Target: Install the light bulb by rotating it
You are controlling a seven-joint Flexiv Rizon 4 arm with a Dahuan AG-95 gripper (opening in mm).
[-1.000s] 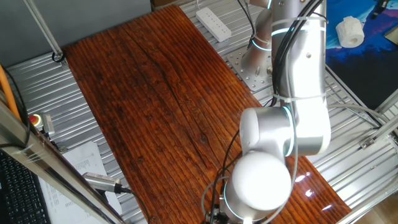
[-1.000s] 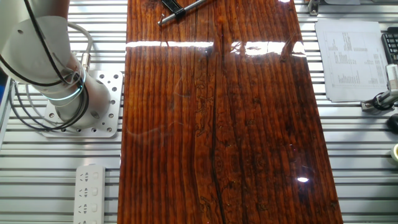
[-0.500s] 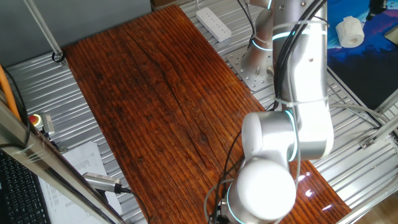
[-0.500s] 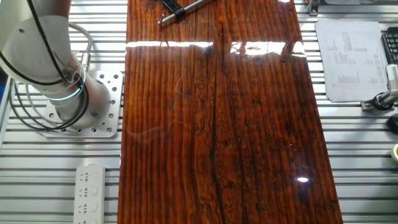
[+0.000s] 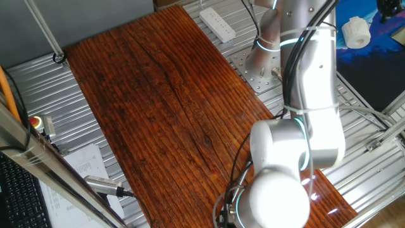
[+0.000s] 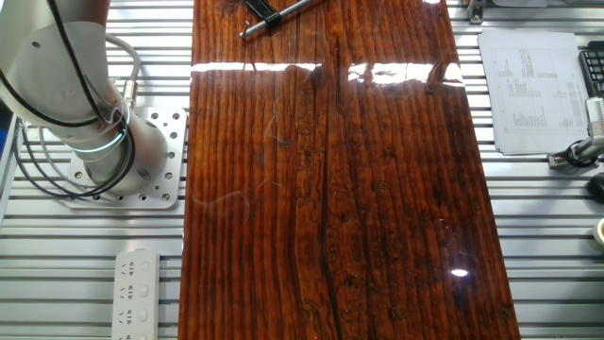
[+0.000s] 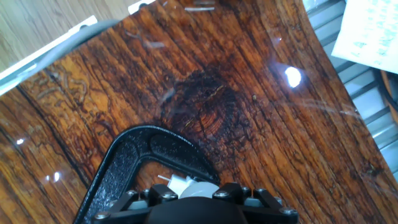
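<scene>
A glossy reddish-brown wooden tabletop (image 6: 377,189) is marked by dark lengthwise grain streaks and white glare patches; a darker brown knot (image 7: 208,109) is seen in the hand view; the ribbed metal frame (image 6: 75,274) beside it is silver-grey; a rough black cast clamp (image 7: 134,165) is speckled with a pebbled texture; a small white rounded bulb (image 7: 196,188) is glimpsed within it; the silver-and-white robot arm (image 5: 304,126) is banded by thin cyan rings; a white power strip (image 5: 217,23) and a white printed sheet (image 6: 528,90) with grey lines are shown.

glossy wooden tabletop (image 6: 377,189) on ribbed metal frame (image 5: 38,95).
</scene>
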